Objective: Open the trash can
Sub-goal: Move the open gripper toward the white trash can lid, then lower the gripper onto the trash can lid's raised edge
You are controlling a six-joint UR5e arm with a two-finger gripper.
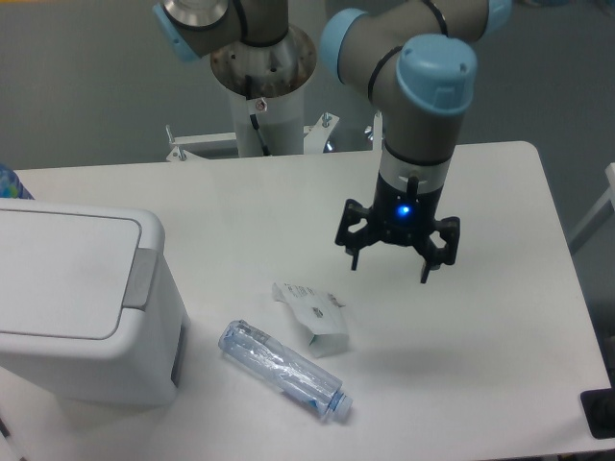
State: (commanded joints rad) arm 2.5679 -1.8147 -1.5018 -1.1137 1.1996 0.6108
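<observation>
A white table (240, 206) fills most of the view, with grey floor beyond its far and right edges and the arm's white pedestal (261, 106) standing at the far side. The trash can (82, 307) sits at the near left corner of the table, a large white boxy bin with its flat lid down and a grey push tab (142, 280) on the rim facing right. Just to its right, near the front edge, a clear plastic bottle (282, 370) lies on its side, slanting from upper left to lower right. A small white carton (312, 317) lies tipped beside the bottle's far side, close to it. The gripper (392, 269) hangs above the table right of centre, well apart from the bin, pointing down with a blue light lit on its body. Its black fingers are spread wide and hold nothing.
</observation>
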